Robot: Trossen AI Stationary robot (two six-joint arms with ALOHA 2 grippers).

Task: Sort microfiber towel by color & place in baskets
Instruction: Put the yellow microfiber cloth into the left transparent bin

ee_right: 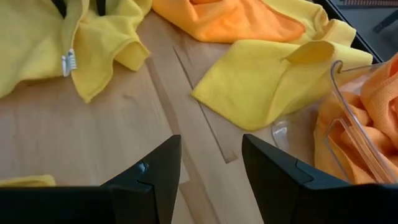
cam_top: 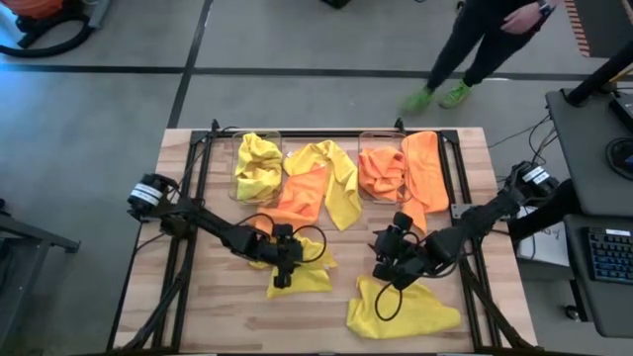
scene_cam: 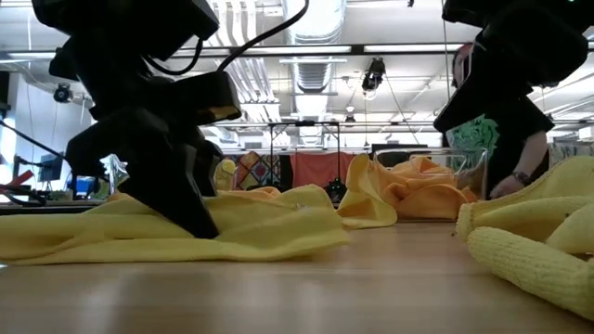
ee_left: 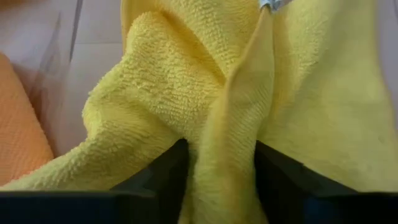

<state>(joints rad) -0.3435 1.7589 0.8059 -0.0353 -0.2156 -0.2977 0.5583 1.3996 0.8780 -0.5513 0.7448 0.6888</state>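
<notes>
Here, from above, the left hand [cam_top: 281, 269] sits low on a yellow towel [cam_top: 302, 277] near the front middle of the wooden surface [cam_top: 198, 307], and the right hand [cam_top: 388, 267] hovers just beside another yellow towel [cam_top: 401, 309] lying flat toward the front right. At the back, the left basket [cam_top: 255, 168] holds a yellow cloth, the right basket [cam_top: 381, 170] holds an orange one, and between them lie an orange towel [cam_top: 302, 196] and a long yellow towel [cam_top: 336, 178]; a further orange towel [cam_top: 423, 173] drapes beside the right basket. A person's legs [cam_top: 465, 49] show on the floor beyond. At table height, a dark hand presses into a spread yellow cloth [scene_cam: 241, 223], and a clear basket [scene_cam: 436, 190] with orange cloth stands behind. From the left wrist, the two dark fingers [ee_left: 165, 177] are closing on a fold of yellow towel [ee_left: 230, 124]. From the right wrist, the fingers [ee_right: 155, 174] stand apart, released, over bare wood, with a folded yellow towel [ee_right: 273, 81] ahead and the basket's edge [ee_right: 348, 106] near.
</notes>
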